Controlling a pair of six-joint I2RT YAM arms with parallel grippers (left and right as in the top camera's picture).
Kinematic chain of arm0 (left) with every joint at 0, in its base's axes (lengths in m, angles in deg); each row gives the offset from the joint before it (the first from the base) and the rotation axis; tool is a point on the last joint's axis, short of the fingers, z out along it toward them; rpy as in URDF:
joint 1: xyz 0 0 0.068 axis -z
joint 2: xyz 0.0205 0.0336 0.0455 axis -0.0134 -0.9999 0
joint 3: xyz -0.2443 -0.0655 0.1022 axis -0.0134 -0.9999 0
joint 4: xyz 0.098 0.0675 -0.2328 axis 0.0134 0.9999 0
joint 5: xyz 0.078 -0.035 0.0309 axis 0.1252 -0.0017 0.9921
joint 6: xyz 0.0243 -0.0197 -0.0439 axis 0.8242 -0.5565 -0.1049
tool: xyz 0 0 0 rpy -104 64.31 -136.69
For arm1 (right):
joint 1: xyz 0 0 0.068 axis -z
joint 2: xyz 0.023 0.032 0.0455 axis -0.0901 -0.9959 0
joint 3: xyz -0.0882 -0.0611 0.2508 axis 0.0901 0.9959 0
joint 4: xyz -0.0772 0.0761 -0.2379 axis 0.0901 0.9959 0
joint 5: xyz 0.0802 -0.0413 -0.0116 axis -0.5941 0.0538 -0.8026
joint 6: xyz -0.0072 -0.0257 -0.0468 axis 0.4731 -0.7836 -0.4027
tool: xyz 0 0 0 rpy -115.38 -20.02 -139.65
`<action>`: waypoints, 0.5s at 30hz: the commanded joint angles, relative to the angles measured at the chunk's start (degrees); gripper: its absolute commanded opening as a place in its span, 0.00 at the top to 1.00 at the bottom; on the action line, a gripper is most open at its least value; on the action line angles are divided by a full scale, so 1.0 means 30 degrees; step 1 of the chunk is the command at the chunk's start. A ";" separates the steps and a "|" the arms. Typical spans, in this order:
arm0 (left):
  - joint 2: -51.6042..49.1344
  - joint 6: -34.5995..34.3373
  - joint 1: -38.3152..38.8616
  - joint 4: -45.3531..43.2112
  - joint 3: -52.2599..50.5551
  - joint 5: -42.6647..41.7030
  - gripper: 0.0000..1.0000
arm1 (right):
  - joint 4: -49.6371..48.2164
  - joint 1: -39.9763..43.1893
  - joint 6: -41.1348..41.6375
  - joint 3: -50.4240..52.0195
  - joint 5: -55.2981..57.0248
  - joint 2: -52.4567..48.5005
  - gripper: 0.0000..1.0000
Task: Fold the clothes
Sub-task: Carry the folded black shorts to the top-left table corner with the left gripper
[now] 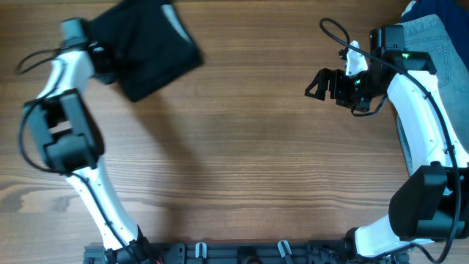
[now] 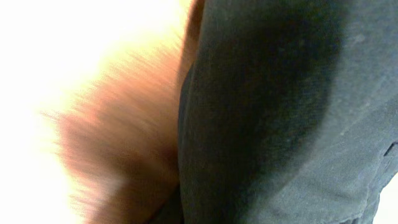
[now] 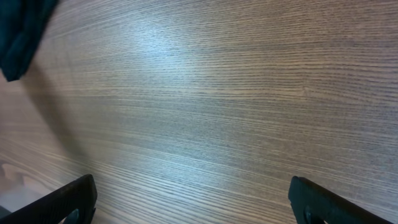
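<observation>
Upper left of the overhead frame: black shorts (image 1: 150,48), folded into a skewed, roughly square bundle on the wooden table (image 1: 242,147). Thin white edge strip (image 1: 176,26) along the bundle's upper right side. Left gripper (image 1: 105,64) right at the bundle's left edge, touching or tucked under the fabric.

Left wrist view filled on the right by dark cloth (image 2: 286,112) pressed close to the lens. Blurred orange-brown and white glare on the left. Fingers not visible there, so cannot tell whether the left jaws are clenched or released.

Upper right of the overhead frame: right gripper (image 1: 319,82), hanging over bare wood, well apart from the black bundle. Jaws spread wide and released, gripping nothing. Same in the right wrist view: two dark fingertips (image 3: 62,202) at the lower corners, far apart, only wood grain between them. Corner of dark cloth (image 3: 22,31) at that view's upper left.

Far upper right corner of the overhead frame: light-blue denim shorts (image 1: 440,44), flat on the table's edge, partly covered by the right arm (image 1: 418,110).
</observation>
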 commanded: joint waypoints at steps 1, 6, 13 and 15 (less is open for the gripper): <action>-0.0452 -0.1727 -0.3206 0.1064 -0.0197 0.2186 0.96 | -0.0044 0.0073 0.0270 -0.0109 0.0204 -0.0036 0.00; -0.0452 -0.5690 -0.5268 0.2754 -0.0233 0.2178 0.96 | -0.0306 0.0073 0.0284 -0.0109 0.0204 -0.0036 0.01; -0.0474 -1.0491 -0.5071 0.3657 -0.0510 0.2186 0.96 | -0.0867 0.0073 0.0335 -0.0102 0.0197 -0.0044 0.00; -0.0474 -1.2101 -0.4320 0.2368 -0.0991 0.2178 0.96 | -0.0940 0.0073 0.0350 -0.0109 0.0189 -0.0036 0.00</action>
